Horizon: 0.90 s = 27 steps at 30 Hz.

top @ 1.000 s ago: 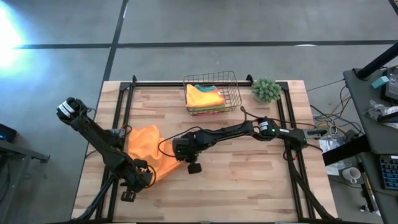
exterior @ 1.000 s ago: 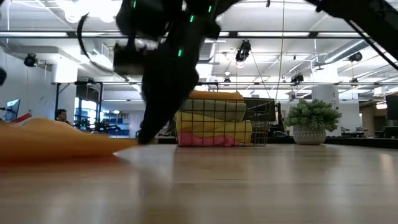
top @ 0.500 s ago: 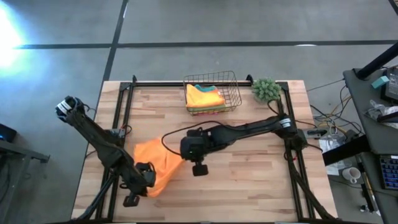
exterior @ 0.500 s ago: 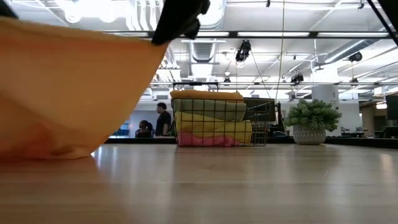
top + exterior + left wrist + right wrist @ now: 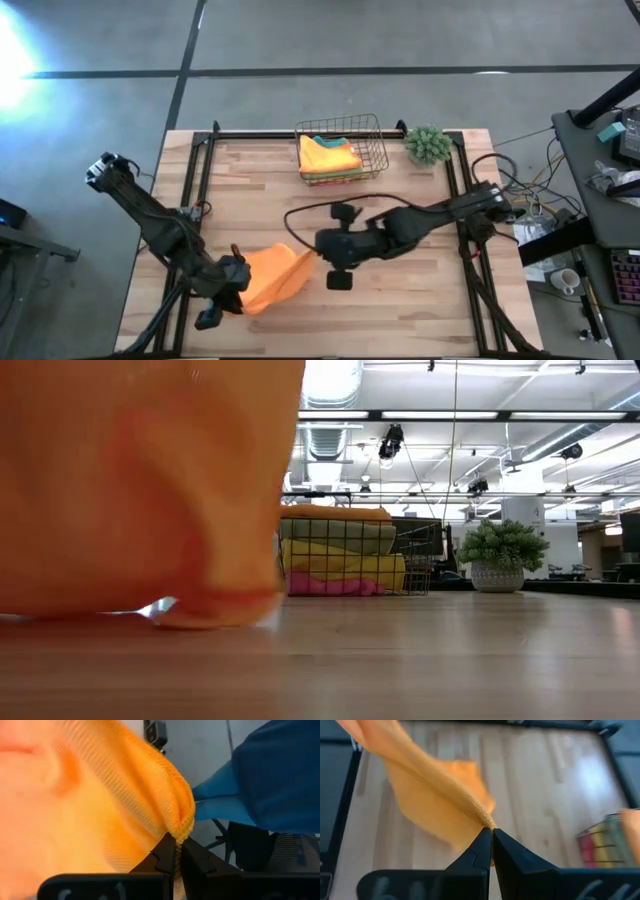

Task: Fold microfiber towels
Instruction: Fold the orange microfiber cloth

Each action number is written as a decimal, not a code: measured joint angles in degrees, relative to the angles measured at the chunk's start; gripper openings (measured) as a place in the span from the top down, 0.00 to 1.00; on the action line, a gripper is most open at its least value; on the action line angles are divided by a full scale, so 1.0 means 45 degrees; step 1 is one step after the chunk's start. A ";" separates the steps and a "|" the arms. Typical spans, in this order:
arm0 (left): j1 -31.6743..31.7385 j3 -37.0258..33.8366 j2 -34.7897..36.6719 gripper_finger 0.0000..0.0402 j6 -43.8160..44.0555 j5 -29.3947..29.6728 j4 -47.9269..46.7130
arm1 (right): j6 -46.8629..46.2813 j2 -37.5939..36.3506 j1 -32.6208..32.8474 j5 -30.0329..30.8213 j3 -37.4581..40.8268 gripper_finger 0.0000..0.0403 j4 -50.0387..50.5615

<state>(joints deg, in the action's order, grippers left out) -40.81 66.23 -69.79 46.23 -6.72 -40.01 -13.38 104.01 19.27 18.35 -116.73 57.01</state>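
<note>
Orange towel [image 5: 272,281] now off desk [image 5: 420,300], hanging near front-left edge, carried forward from mid-left. Left claw [image 5: 176,851] pinches one corner, right claw [image 5: 490,840] pinches another. Likely mid-lift, both corners brought up. Folded towels in basket [image 5: 340,150].

Grey concrete floor [image 5: 330,35] — ceiling lights [image 5: 570,417], ducts.

An orange towel [image 5: 270,278] hangs bunched and lifted above the near left part of the surface [image 5: 400,300], its lowest fold brushing the wood. A stack of folded towels [image 5: 329,157], orange on top, fills the wire basket [image 5: 372,128] at the far edge.
</note>
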 joint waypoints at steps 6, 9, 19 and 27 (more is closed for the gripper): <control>0.0247 0.0565 0.0942 1.00 -0.0805 0.0909 -0.1083 | -0.0088 -0.0817 0.0465 0.1715 0.0000 0.98 0.0000; 0.0555 0.0571 0.1591 1.00 -0.1298 0.1695 -0.1446 | -0.0070 -0.1124 0.0626 0.2248 -0.0005 0.98 -0.0015; 0.1248 0.0568 0.3891 1.00 -0.2252 0.3045 -0.1138 | -0.0026 -0.1321 0.1714 0.4318 -0.1492 0.98 0.0522; 0.1602 0.0566 0.4988 1.00 -0.4336 0.3773 -0.1392 | -0.0035 -0.1287 0.1695 0.5388 -0.2069 0.98 0.1022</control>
<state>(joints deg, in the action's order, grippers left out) -33.59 68.77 -47.34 26.72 10.26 -46.27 -13.54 98.21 26.89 42.59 -126.04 61.61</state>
